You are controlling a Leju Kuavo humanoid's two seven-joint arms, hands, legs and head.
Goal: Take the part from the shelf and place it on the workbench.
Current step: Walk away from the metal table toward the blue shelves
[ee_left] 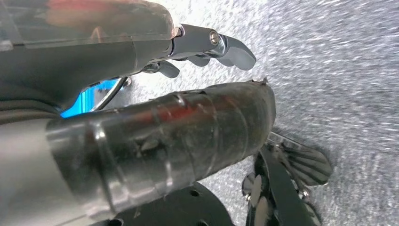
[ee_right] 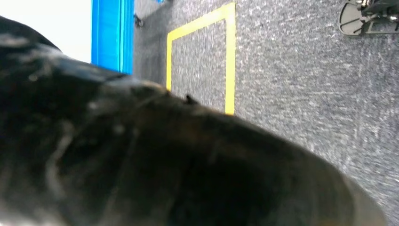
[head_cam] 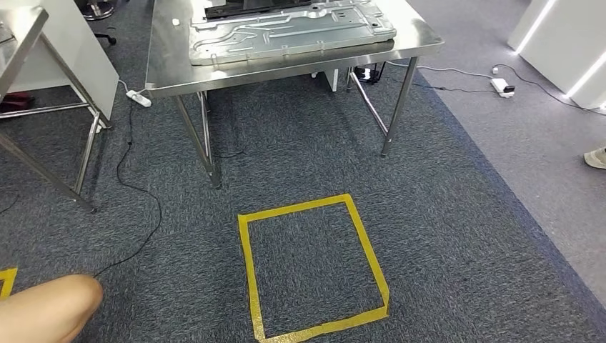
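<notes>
The steel workbench point(head_cam: 171, 57) stands ahead across the carpet, and a large stamped metal panel point(head_cam: 286, 32) lies flat on its top. In the left wrist view my left hand point(ee_left: 188, 117) hangs over the carpet. Its thick taped thumb sits apart from the outstretched fingers point(ee_left: 230, 49), and nothing is between them. In the right wrist view my right hand point(ee_right: 141, 165) is a dark blurred mass close to the lens, so I cannot tell how its fingers lie. A blurred tan rounded shape point(head_cam: 46, 307) sits at the lower left of the head view; I cannot tell what it is.
A yellow tape square point(head_cam: 246, 264) marks the carpet in front of the bench, and yellow tape point(ee_right: 229, 56) lies beside a blue upright point(ee_right: 110, 35). A second steel table point(head_cam: 21, 28) stands at the left. A power strip point(head_cam: 139, 98) and cable trail between them. A person's shoe point(head_cam: 594, 157) is at the right edge.
</notes>
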